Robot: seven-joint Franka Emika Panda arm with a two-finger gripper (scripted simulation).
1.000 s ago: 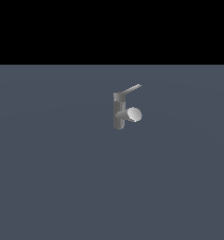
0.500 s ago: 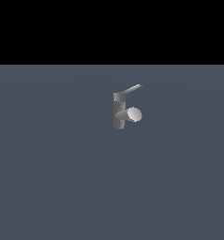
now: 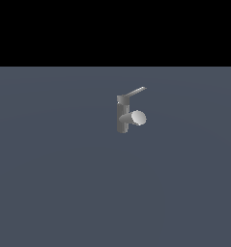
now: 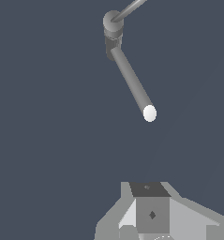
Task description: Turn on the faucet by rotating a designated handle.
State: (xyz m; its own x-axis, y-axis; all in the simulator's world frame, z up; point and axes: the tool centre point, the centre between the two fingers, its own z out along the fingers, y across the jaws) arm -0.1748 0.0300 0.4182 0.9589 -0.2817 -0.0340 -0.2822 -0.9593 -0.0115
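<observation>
The faucet (image 3: 122,116) is a small grey fixture with an upright post standing on the flat grey surface. Its thick round spout (image 3: 134,118) ends in a pale disc facing the exterior view's right. The handle (image 3: 135,91) is a thin light-grey lever slanting up from the post's top toward the exterior view's right. In the wrist view the faucet (image 4: 114,28), its spout (image 4: 132,82) and part of the handle (image 4: 130,9) show from above. My gripper (image 4: 149,190) shows only in the wrist view. It is well apart from the spout's pale end, its fingers together with no gap, holding nothing.
A flat dark grey-blue surface (image 3: 64,183) runs all around the faucet. A black band fills the upper part of the exterior view. My arm does not show in the exterior view.
</observation>
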